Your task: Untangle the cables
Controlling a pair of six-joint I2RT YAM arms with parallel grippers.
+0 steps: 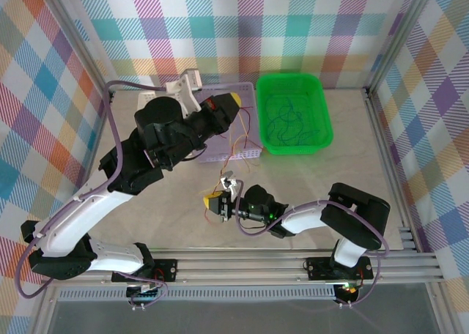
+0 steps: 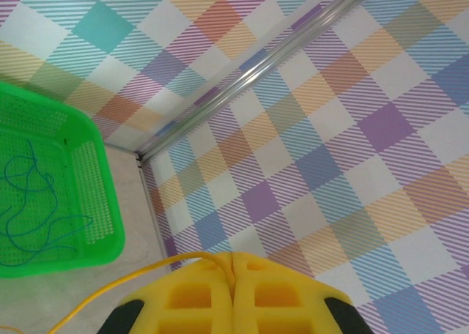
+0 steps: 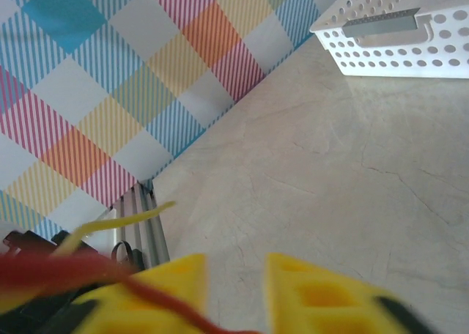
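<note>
the cables (image 1: 236, 147), thin red and yellow ones, hang in the air between the light purple basket (image 1: 253, 155) and the two arms, over the middle of the desk (image 1: 352, 158). the yellow cable (image 2: 146, 267) comes out from between the fingers of the left end effector (image 2: 233, 294), which is squeezed tight on it, up over the light purple basket. the red cable (image 3: 88, 272) lies across one finger of the right end effector (image 3: 234, 264), low over the desk near the front; its fingers stand a little apart with a gap between them. more cables, blue and green (image 1: 286, 118), lie loose in the green basket (image 1: 322, 114) at the back right
</note>
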